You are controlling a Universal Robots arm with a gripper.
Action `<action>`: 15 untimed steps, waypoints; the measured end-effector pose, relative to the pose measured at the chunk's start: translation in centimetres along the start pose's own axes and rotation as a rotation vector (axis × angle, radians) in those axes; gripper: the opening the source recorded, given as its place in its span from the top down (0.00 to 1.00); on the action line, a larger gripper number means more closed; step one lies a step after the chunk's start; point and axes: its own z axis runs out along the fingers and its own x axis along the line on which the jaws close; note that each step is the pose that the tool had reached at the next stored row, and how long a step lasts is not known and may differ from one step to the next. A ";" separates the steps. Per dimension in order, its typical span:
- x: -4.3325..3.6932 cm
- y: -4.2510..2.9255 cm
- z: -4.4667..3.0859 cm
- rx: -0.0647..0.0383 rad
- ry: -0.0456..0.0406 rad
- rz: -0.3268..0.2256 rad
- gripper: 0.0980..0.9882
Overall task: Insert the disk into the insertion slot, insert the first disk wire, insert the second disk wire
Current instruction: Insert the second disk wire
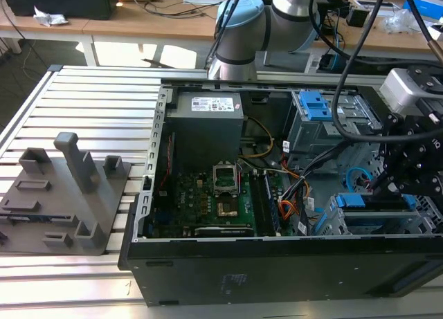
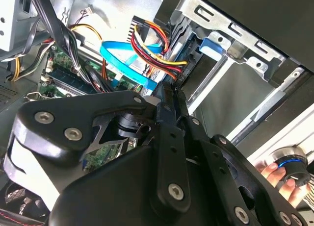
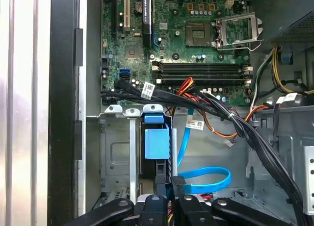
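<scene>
The disk (image 3: 157, 142), framed by its blue carrier, sits inside the insertion slot (image 3: 115, 152), the light grey cage at the case's front corner. In the exterior view the carrier (image 1: 356, 201) shows just beside my gripper (image 1: 387, 187). The second disk wire (image 3: 211, 179) is a flat blue cable that loops and ends at my gripper (image 3: 170, 184). In the second wrist view the fingers (image 2: 164, 106) stand pressed together at the blue cable's (image 2: 125, 59) dark end. A red-yellow-black wire bundle (image 2: 154, 37) with its plug lies just beyond them; whether it is plugged in I cannot tell.
The motherboard (image 3: 196, 39) and thick black cable bundles (image 3: 230, 118) lie beside the cage. A second cage with blue latches (image 1: 318, 108) stands at the back. A grey fixture (image 1: 69, 194) rests on the slatted table. A hand (image 2: 274, 174) holds a round device.
</scene>
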 end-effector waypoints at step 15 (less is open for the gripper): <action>0.16 -0.29 0.36 0.000 0.0000 0.000 0.93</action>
